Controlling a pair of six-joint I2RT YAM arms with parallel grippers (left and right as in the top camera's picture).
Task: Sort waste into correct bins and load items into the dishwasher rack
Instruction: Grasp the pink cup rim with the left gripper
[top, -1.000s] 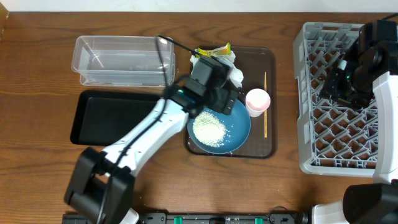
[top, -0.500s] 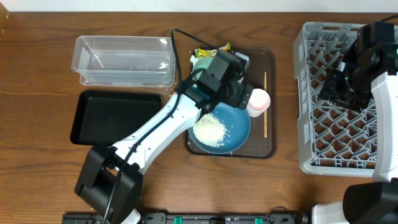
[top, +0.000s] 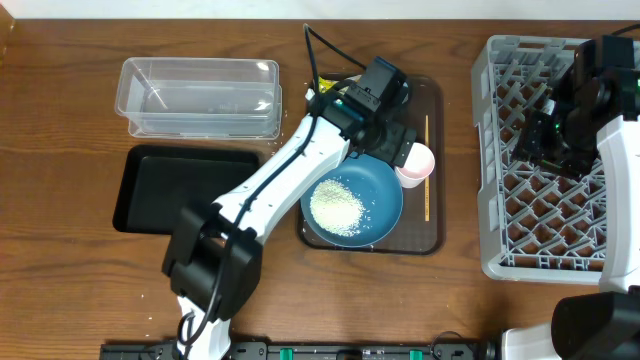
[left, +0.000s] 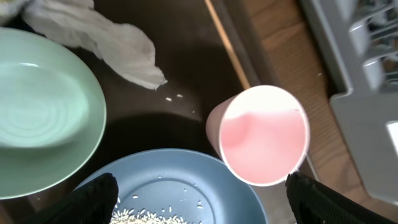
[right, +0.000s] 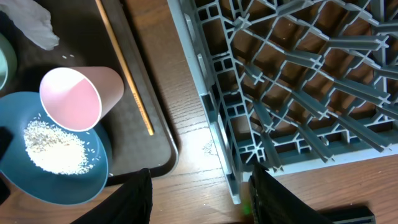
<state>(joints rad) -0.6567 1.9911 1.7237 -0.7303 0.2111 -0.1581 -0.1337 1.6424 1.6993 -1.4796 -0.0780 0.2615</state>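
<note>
Rice (top: 337, 208) is heaped in the dark blue dish (top: 385, 205), which is set at the 6 o'clock end of the brown serving tray (top: 432, 238), nearest the robot. The grains have to be tipped out as waste before the dish can be racked, so the dish is judged to be a later job. Just past its rim, at 2 o'clock, the pale pink cup (left: 264, 134) is stood mouth up and empty, with the wooden stick (top: 427, 170) laid lengthwise beside it toward 3 o'clock. The left gripper (left: 199, 190) is hung directly above the cup and the dish rim, its jaws spread wide with nothing between them, a stance judged suited to dropping over the cup. Farther on, toward 11 o'clock of the tray, a mint-green bowl (left: 43, 112) and a crumpled tissue (left: 106, 37) are seen. The black tray (top: 180, 185) at 9 o'clock and the clear tub (top: 200, 95) at 10 o'clock are set within the left arm's reach for waste. At 3 o'clock the dishwasher rack (top: 540, 230) is placed, and above it the right gripper (right: 206, 186) is held with jaws apart and empty, judged ready to receive an item.
</note>
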